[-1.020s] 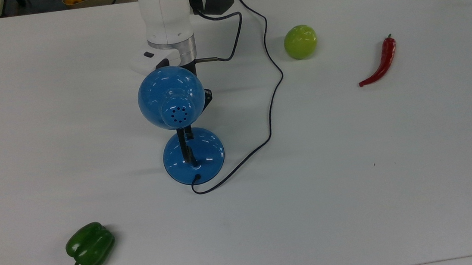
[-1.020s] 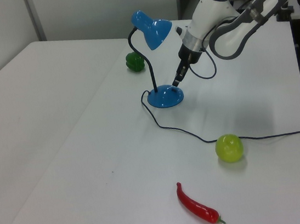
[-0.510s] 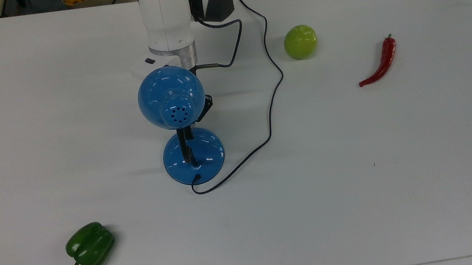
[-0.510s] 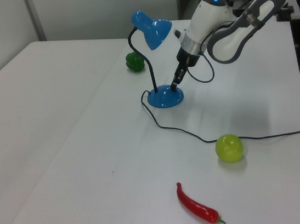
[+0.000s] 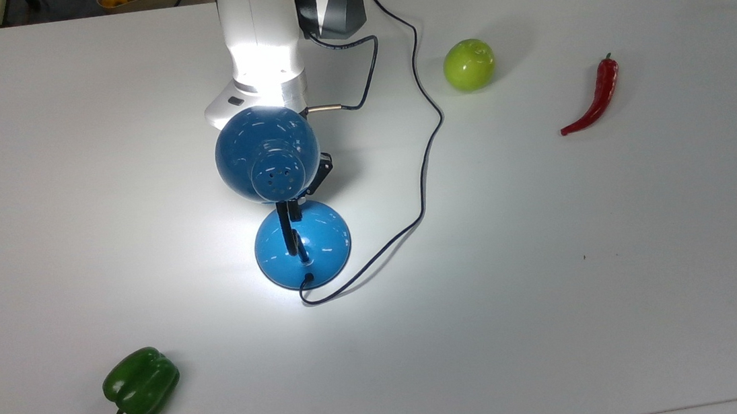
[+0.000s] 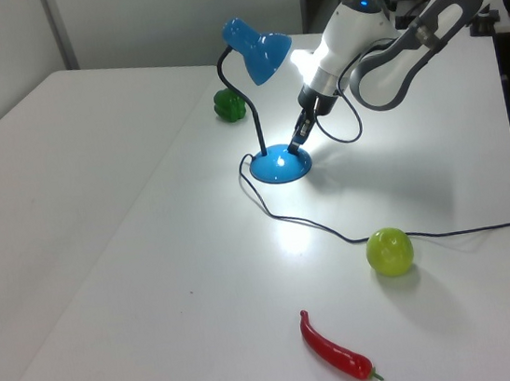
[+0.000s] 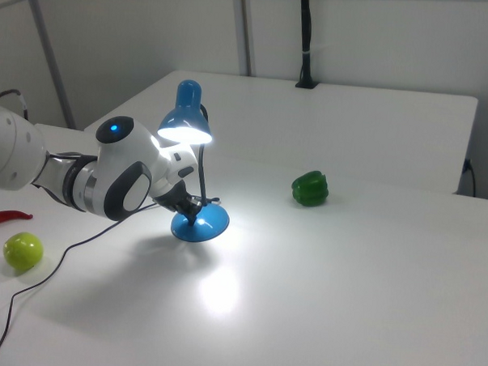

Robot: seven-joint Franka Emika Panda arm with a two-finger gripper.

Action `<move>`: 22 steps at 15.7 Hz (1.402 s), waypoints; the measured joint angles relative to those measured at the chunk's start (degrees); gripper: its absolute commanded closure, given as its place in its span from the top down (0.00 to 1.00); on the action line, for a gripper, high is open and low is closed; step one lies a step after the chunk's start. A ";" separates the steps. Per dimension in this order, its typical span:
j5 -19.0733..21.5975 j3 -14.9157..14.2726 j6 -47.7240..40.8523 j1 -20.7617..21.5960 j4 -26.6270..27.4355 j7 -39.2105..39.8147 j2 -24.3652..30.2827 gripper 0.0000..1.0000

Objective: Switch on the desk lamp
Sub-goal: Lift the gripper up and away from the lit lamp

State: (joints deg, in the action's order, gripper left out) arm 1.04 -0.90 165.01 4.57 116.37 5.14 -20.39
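Desk lamp (image 5: 286, 194): frame centre in the top view, lit, glossy.
Hand (image 6: 297, 141): tip on the base; fingers shut, empty.
Handling: likely light, slippery; press the switch only.

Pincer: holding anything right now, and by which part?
Nothing is held. The pincer presses its tip onto the desk lamp base, where the switch would be; the lamp is lit.
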 measured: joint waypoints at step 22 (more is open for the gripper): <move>-0.54 -0.02 -33.89 -0.56 0.23 0.04 12.69 0.84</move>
State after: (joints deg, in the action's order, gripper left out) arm 0.50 -0.91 131.12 4.01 116.60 5.18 -7.70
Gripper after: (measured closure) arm 0.692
